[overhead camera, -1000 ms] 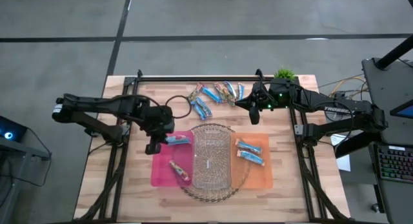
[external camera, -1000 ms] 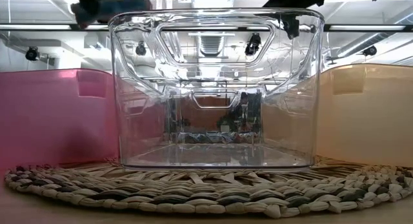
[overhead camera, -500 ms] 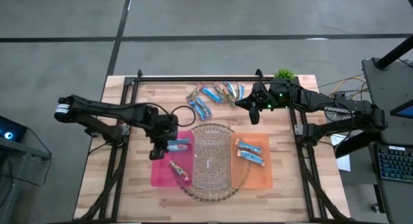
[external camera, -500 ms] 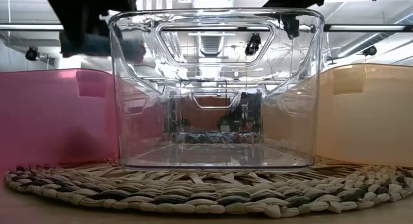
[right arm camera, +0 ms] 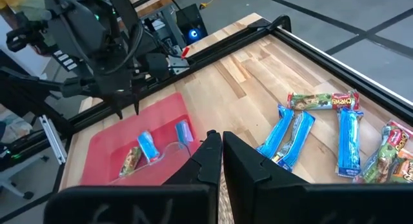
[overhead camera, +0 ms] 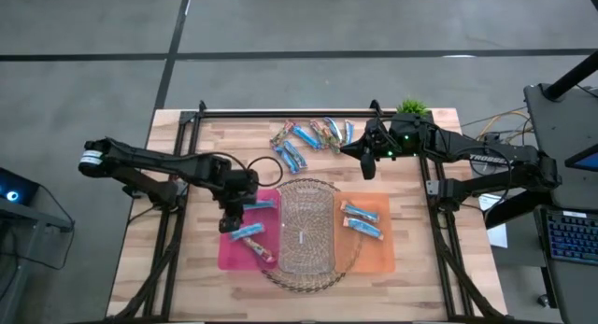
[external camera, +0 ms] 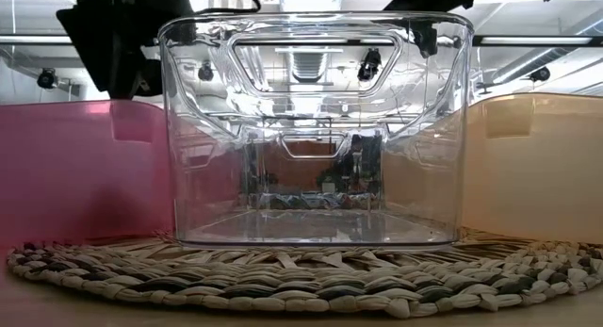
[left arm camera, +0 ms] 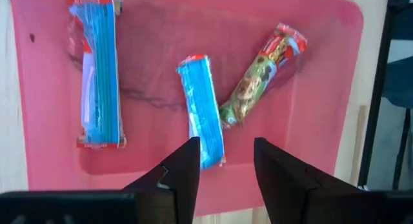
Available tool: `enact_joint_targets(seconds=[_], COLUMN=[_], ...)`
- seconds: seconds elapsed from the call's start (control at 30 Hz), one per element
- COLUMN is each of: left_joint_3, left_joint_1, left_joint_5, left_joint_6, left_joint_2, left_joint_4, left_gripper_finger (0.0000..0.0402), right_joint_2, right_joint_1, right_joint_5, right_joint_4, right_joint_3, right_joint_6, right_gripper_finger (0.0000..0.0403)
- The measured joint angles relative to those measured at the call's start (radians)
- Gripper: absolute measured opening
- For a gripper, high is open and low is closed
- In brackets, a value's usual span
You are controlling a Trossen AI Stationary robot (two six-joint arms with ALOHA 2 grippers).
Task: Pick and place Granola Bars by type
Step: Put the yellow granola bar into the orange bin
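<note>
My left gripper point(left arm camera: 222, 164) point(overhead camera: 233, 215) hangs open above the pink bin point(overhead camera: 227, 254), pointing steeply down. On the bin's floor lie two blue granola bars point(left arm camera: 201, 111) point(left arm camera: 97, 75) and a brown and green one point(left arm camera: 261, 75). One blue bar's end lies below the gap between the fingers, clear of them. My right gripper point(right arm camera: 216, 146) point(overhead camera: 364, 165) waits shut above the table, near a loose heap of granola bars point(overhead camera: 313, 135) at the far middle. The orange bin point(overhead camera: 383, 254) holds two blue bars point(overhead camera: 362, 221).
A clear bin point(overhead camera: 306, 226) point(external camera: 316, 129) stands on a round woven mat point(external camera: 301, 280) between the pink and orange bins. A small green plant point(overhead camera: 411, 107) sits at the far right corner. A black cable loop point(overhead camera: 262, 156) lies by the left arm.
My left gripper has come down toward the pink bin and opened, letting go of a blue granola bar. The bar has dropped to the bin's floor and lies flat beside the brown bar.
</note>
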Motion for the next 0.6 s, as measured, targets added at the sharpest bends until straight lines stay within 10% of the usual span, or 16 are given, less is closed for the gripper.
enact_joint_targets(seconds=[0.6], left_joint_3=[0.026], left_joint_1=[0.0], left_joint_5=[-0.05], left_joint_6=[0.047], left_joint_2=[0.0], left_joint_4=[0.025], left_gripper_finger=[0.0089], right_joint_2=[0.0], right_joint_1=[0.0], right_joint_5=[0.0], right_joint_4=[0.0], right_joint_3=[0.0], right_joint_6=[0.0], right_gripper_finger=[0.0008])
